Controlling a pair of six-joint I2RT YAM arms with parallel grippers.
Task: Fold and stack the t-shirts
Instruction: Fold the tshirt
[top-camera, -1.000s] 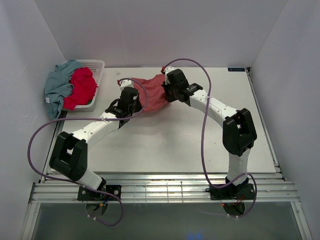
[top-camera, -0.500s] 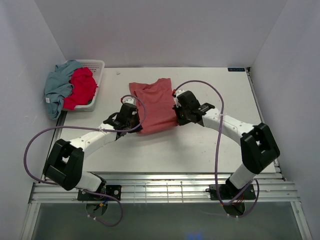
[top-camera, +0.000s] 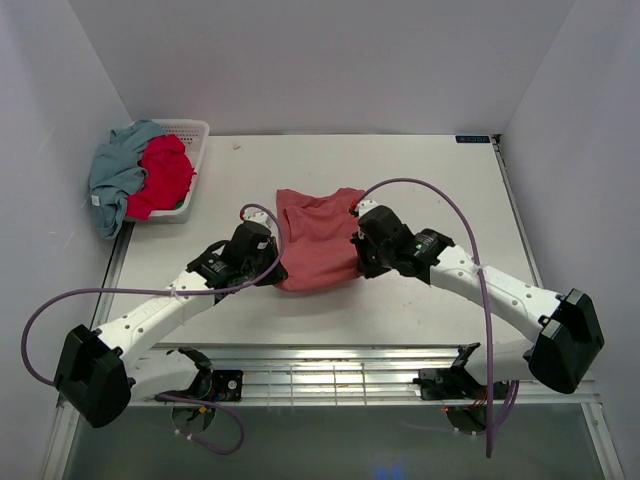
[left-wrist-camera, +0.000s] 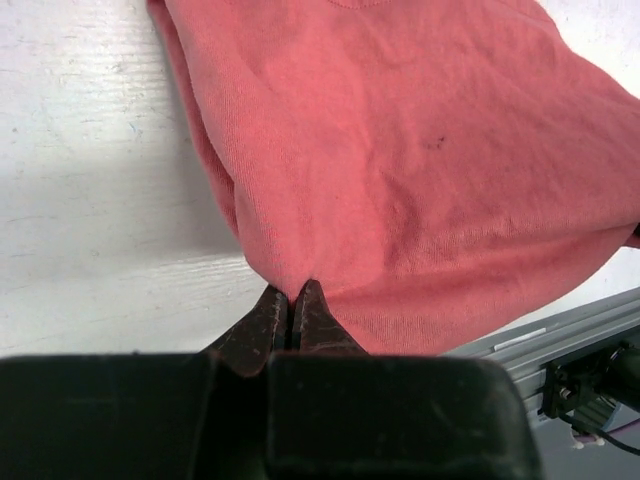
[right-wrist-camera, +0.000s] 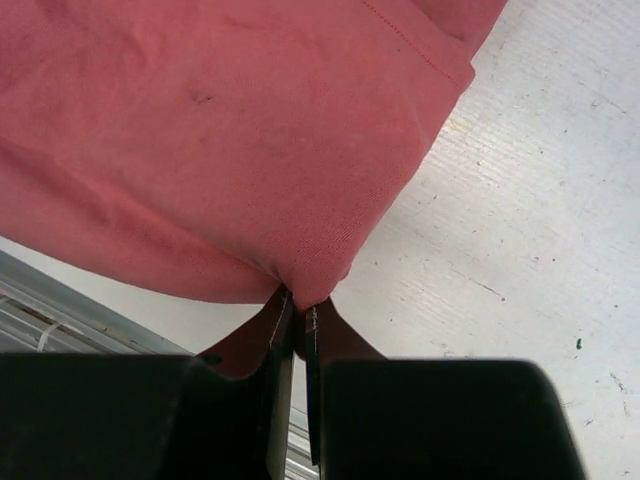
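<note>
A dusty salmon-red t-shirt (top-camera: 318, 238) lies spread near the middle of the table, held at both sides. My left gripper (top-camera: 272, 262) is shut on its left edge; in the left wrist view the fabric (left-wrist-camera: 400, 170) bunches into the closed fingertips (left-wrist-camera: 292, 300). My right gripper (top-camera: 360, 252) is shut on the right edge, with cloth (right-wrist-camera: 220, 130) pinched at its tips (right-wrist-camera: 300, 305). A bright crimson t-shirt (top-camera: 165, 173) and a grey-blue t-shirt (top-camera: 115, 175) are heaped in the basket at the back left.
The white lattice basket (top-camera: 190, 131) stands in the table's back left corner, the grey-blue shirt hanging over its left side. A metal rail (top-camera: 330, 375) runs along the near edge of the table. White walls close in the left, back and right.
Both arms have pulled the salmon-red shirt from the back of the table toward the near edge, and it has spread out flatter between them. The basket heap has not moved.
</note>
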